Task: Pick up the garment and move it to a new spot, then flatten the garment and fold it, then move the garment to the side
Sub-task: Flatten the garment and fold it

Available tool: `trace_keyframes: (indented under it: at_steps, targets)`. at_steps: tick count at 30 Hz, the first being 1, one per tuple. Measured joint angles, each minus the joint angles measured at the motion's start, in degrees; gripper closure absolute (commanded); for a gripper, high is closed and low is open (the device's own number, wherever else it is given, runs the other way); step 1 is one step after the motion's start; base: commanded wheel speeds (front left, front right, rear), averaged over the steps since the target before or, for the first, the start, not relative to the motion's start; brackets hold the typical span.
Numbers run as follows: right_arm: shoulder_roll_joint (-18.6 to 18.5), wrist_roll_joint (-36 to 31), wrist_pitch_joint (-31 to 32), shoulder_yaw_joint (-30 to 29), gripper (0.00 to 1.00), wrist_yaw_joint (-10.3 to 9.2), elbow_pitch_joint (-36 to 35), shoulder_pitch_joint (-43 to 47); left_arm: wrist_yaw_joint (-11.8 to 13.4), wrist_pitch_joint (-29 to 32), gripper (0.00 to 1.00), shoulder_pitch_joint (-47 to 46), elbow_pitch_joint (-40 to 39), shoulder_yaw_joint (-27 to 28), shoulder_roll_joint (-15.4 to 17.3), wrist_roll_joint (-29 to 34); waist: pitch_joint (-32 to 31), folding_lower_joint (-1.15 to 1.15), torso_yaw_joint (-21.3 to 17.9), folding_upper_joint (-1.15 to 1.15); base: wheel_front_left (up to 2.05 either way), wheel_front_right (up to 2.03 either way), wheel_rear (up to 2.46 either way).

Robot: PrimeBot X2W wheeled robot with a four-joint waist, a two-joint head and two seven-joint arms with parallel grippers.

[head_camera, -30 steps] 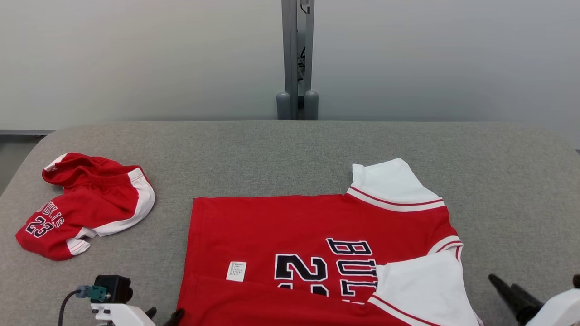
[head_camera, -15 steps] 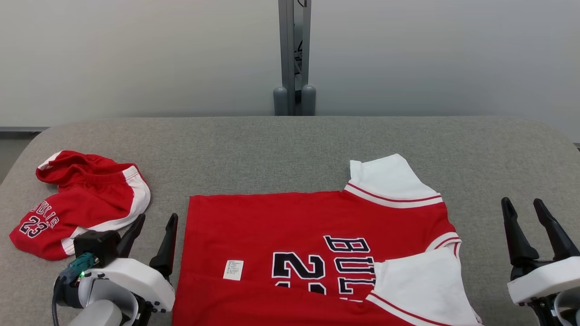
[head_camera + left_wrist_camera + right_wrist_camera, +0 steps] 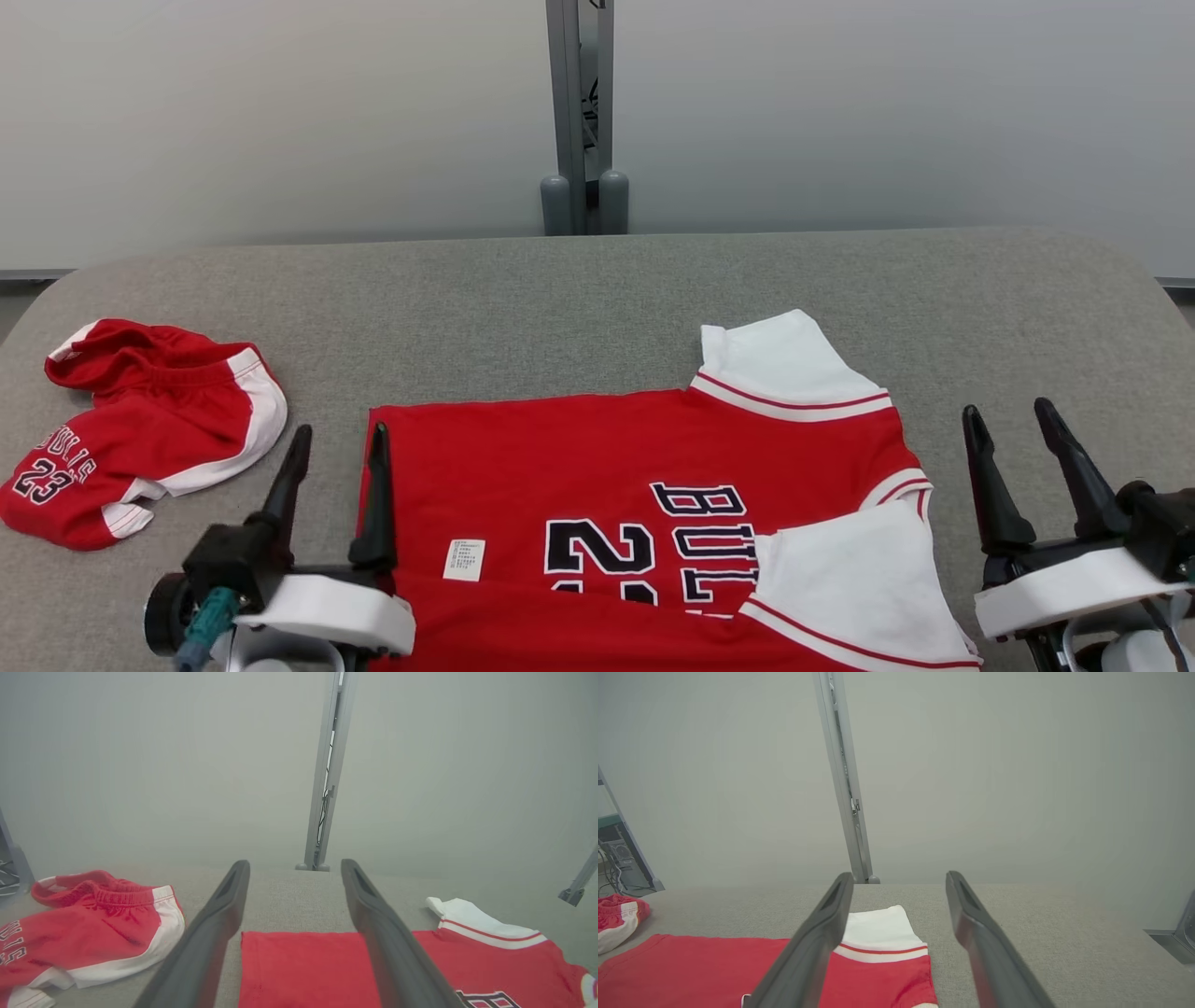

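The left gripper (image 3: 339, 432), its 2 dark fingers spread wide and empty, hovers over the hem edge of the red jersey (image 3: 597, 467) at 8 o'clock in the head view; the right gripper (image 3: 1008, 408), equally spread and empty, stands just off the shoulder end at 4 o'clock. The jersey lies mostly flat on the grey table (image 3: 560, 299) toward 6 o'clock, 1 white sleeve (image 3: 840, 579) folded onto its lettering, red shorts (image 3: 159, 420) well apart at 9 o'clock. I judge the risk is a pinch catching only 1 layer of the near fold, or fingers dragging the hem, so the cloth bunches and folds crooked.
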Motion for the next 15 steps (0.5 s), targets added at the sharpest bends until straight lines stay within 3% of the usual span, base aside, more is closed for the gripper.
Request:
trace_keyframes:
  at_steps: [5, 12, 15]
  targets:
    - [1.85, -1.35, 0.0, -1.41, 0.0, -0.01, 0.76, 0.99, -4.65, 0.01, 0.0, 3.47, -0.81, 5.48, -4.67, 6.19, 0.14, 0.0, 0.28, 0.0, 0.0, 0.0, 0.0]
    - [2.56, -1.57, -0.01, -2.83, 0.0, -0.01, 1.54, 1.15, -9.13, 0.01, 0.0, 4.3, 0.0, 8.76, -6.69, 10.37, 0.5, 0.0, 1.31, 0.0, 0.0, 0.0, 0.0]
    - [2.56, -1.57, -0.01, -2.9, 0.0, -0.01, 1.79, 1.14, -9.75, 0.01, 0.0, 4.29, 0.29, 9.36, -6.75, 10.39, 0.55, 0.0, 1.59, 0.0, 0.0, 0.0, 0.0]
